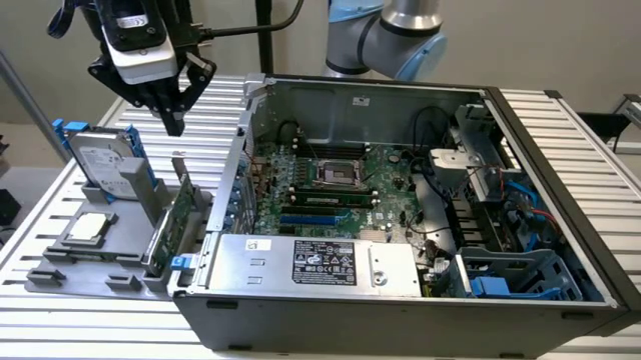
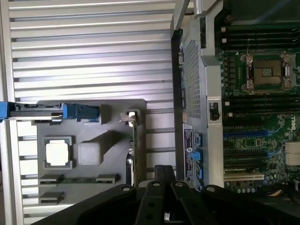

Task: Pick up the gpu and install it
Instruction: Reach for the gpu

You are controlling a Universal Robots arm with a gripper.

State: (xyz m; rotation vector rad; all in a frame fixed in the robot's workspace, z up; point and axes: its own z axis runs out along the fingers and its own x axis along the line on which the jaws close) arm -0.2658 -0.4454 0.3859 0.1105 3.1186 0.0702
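Your gripper (image 2: 164, 169) is nearest the lens, its fingers clenched together, and it hangs above the gpu (image 1: 173, 221), not touching it. You see the gpu standing on its edge in the grey holder (image 2: 112, 154), at the holder's edge just beside the open computer case (image 1: 401, 322).

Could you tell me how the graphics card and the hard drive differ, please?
The graphics card is a thin green board; the hard drive is a thicker silver box in a blue frame. The card stands beside the computer case, the drive farther from it. Both stand on edge in the grey holder.
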